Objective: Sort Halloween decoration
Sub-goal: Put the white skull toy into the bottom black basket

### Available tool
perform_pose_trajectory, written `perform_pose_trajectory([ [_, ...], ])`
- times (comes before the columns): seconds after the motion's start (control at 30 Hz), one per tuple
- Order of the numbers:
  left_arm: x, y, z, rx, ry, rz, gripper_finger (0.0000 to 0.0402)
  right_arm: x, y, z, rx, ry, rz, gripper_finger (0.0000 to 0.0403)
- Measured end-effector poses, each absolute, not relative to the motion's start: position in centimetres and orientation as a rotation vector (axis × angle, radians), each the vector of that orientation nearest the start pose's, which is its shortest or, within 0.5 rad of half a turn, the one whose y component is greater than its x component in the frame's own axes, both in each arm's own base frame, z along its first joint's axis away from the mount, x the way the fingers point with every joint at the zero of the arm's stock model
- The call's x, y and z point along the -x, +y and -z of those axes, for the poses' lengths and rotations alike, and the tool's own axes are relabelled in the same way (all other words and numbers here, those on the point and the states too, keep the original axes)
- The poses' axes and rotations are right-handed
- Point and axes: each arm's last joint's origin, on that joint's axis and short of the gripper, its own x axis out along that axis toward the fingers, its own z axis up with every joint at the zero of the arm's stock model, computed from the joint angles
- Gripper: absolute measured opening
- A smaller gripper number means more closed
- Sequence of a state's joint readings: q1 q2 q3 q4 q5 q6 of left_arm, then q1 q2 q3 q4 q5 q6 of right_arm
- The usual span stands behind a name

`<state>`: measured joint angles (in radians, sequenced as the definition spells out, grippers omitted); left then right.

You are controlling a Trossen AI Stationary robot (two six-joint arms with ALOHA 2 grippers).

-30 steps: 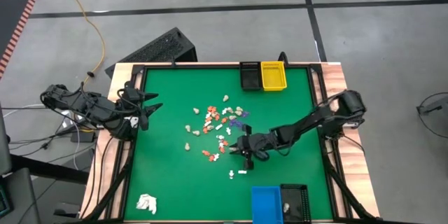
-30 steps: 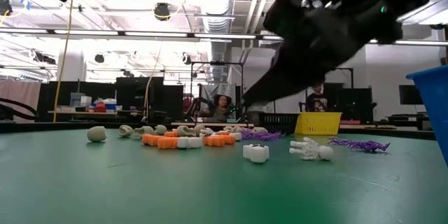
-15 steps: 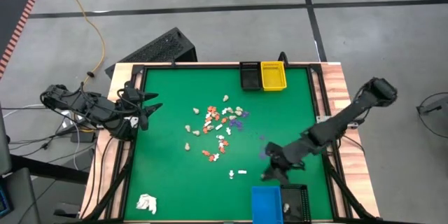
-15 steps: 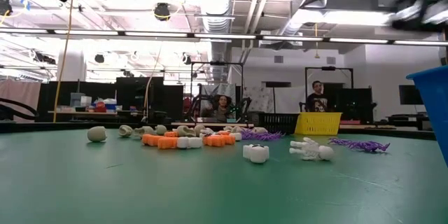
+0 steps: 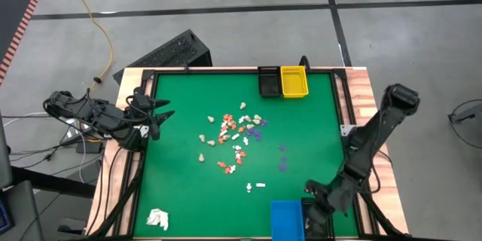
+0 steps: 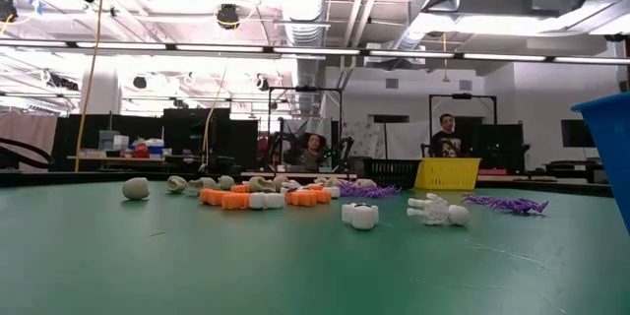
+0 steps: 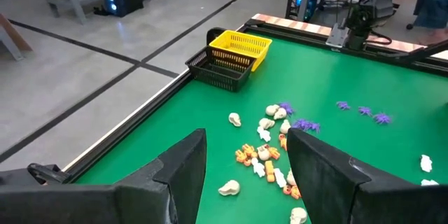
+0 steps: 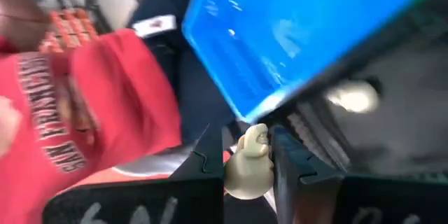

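The Halloween decoration lies as small orange, white, cream and purple pieces [image 5: 236, 132] in the middle of the green table, also in the low view [image 6: 264, 195] and the left wrist view [image 7: 266, 155]. My right gripper [image 5: 312, 205] hangs at the near edge over the black basket [image 5: 319, 220], beside the blue bin [image 5: 285, 218], shut on one cream-beige piece [image 8: 249, 166]. My left gripper [image 5: 161, 114] waits open at the left edge; its fingers [image 7: 183, 164] frame the pile from afar. My right gripper pinches a cream-beige figurine [image 8: 246, 175] between its two fingers [image 8: 207, 159], one on each side of its body. The piece is lifted clear, above the black basket [image 8: 364, 77] and next to the blue bin's wall [image 8: 301, 35].
A black basket [image 5: 268, 83] and a yellow basket [image 5: 294, 81] stand at the far edge. A white wadded lump [image 5: 157, 218] lies in the near left corner. Loose purple pieces [image 5: 282, 158] and white pieces [image 5: 254, 187] lie apart. A person in a red shirt [image 8: 77, 105] stands beyond the near edge.
My right gripper has swung from the pile in the table's middle toward the near right, ending over the black basket beside the blue bin. It has left the low view.
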<state>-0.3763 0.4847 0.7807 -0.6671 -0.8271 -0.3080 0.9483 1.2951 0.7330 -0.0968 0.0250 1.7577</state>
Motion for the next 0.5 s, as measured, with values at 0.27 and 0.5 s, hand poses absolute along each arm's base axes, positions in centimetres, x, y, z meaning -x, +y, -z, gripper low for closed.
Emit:
perform_pose_trajectory([
  [0.27,-8.7,-1.1,-32.4,0.088,0.235,-0.49,0.0189,-14.6,21.0,-21.0,-1.176,1.267,-0.042,0.0068],
  [0.5,-8.6,-1.1,-32.4,0.086,0.225,-0.515,0.0189,-14.9,20.1,-20.4,-1.172,1.401,0.025,0.0148],
])
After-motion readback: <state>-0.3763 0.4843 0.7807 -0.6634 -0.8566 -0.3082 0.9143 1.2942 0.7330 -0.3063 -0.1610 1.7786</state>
